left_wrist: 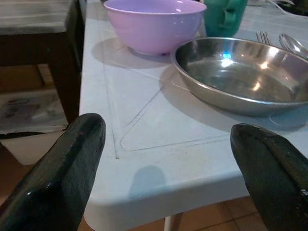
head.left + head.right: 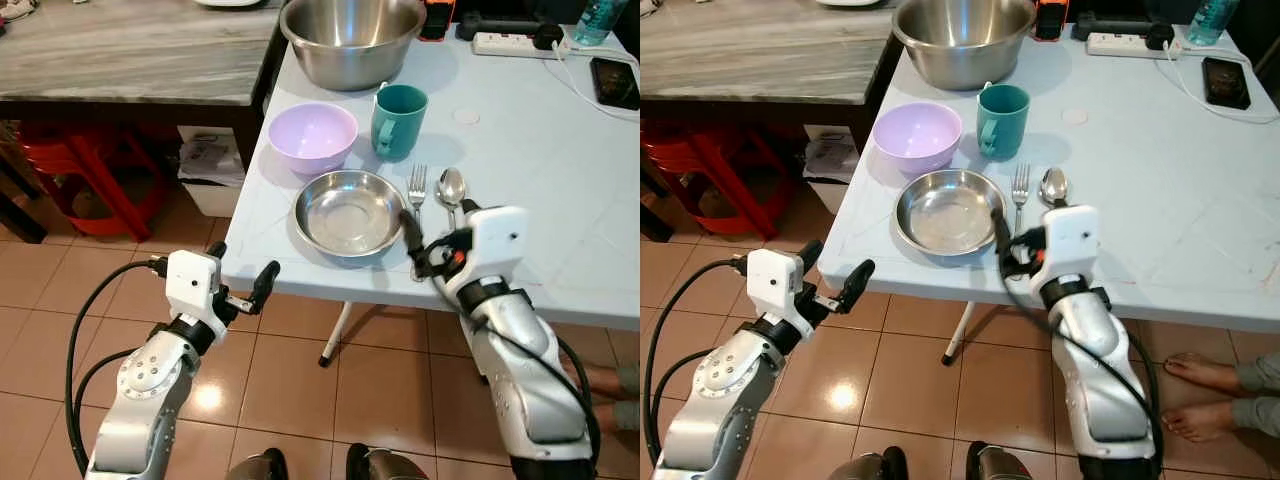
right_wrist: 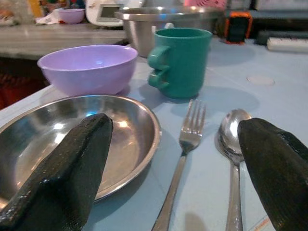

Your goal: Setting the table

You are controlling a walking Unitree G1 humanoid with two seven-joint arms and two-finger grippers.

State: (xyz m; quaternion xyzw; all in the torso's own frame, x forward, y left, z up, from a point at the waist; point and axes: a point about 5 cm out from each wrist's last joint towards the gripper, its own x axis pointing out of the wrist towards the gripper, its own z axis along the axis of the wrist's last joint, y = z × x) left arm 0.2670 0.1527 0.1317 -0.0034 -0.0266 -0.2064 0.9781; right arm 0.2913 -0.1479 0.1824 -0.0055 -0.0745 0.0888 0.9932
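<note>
Right pincer (image 2: 432,232) spread over fork (image 2: 417,196) and spoon (image 2: 451,190) handles | left pincer (image 2: 243,273) spread, lower left, off table (image 2: 560,170) edge | shiny round steel plate (image 2: 348,213) centre | matte lilac bowl (image 2: 312,136), teal mug (image 2: 399,120) above | cutlery long axes point up-frame

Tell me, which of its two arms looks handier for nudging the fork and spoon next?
Probably the right. The right gripper hangs open over the handles of the fork and spoon. The left gripper is open off the table's near corner, past the steel plate.

plate (image 2: 349,212) left of fork (image 2: 417,190) | spoon (image 2: 452,188) right | bowl (image 2: 313,136), mug (image 2: 399,120) behind
</note>
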